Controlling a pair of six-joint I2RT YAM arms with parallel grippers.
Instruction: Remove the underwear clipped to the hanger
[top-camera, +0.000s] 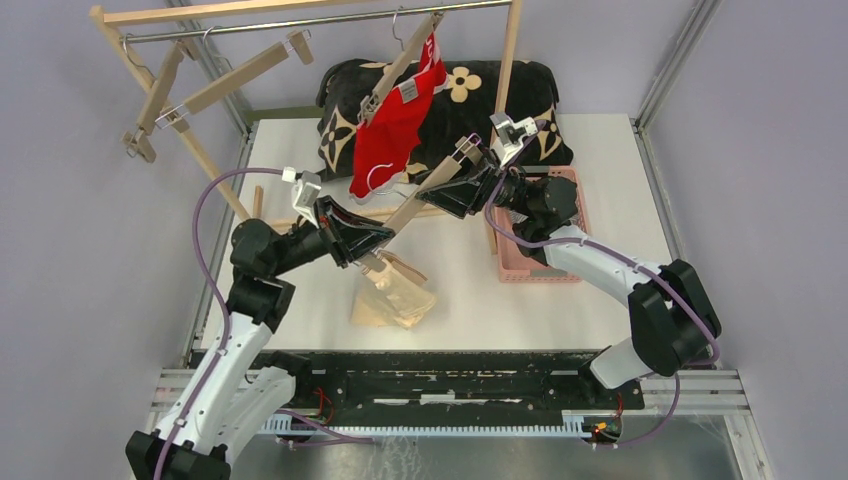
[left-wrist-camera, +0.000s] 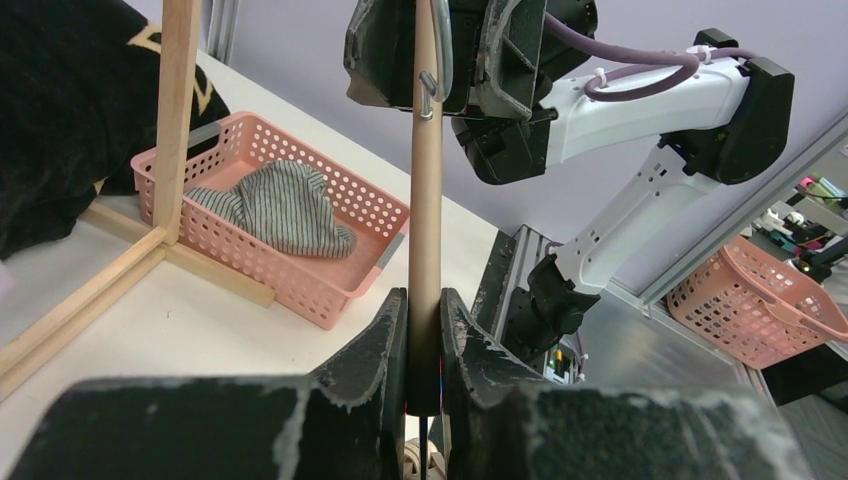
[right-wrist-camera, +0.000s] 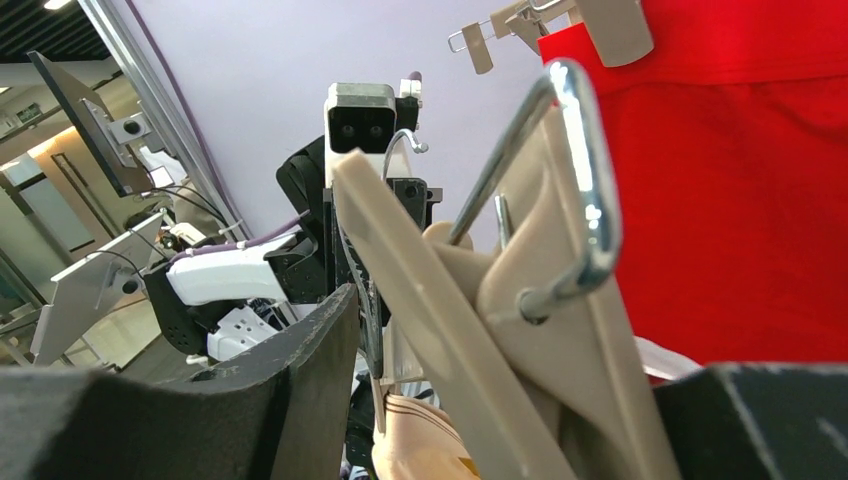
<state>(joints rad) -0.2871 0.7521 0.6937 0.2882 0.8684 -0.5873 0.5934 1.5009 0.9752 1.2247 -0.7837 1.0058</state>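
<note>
A wooden hanger (top-camera: 420, 195) is held slanted between both grippers. My left gripper (top-camera: 372, 255) is shut on its lower end; the left wrist view shows the bar (left-wrist-camera: 425, 250) pinched between the jaws. My right gripper (top-camera: 462, 178) closes on the upper end by its metal clip (right-wrist-camera: 590, 200). The pale beige underwear (top-camera: 400, 295) hangs from the lower end and is in the air above the table; it also shows in the right wrist view (right-wrist-camera: 420, 450). The red underwear (top-camera: 395, 130) hangs clipped to another hanger on the rail. The striped underwear (left-wrist-camera: 285, 205) lies in the pink basket (left-wrist-camera: 330, 290).
The pink basket (top-camera: 535, 275) sits at the right under my right arm. A black cushion with tan flowers (top-camera: 500, 90) lies at the back. The wooden rack's rail (top-camera: 300, 22) carries empty hangers (top-camera: 230, 85) at the left; its post (left-wrist-camera: 175, 120) stands beside the basket.
</note>
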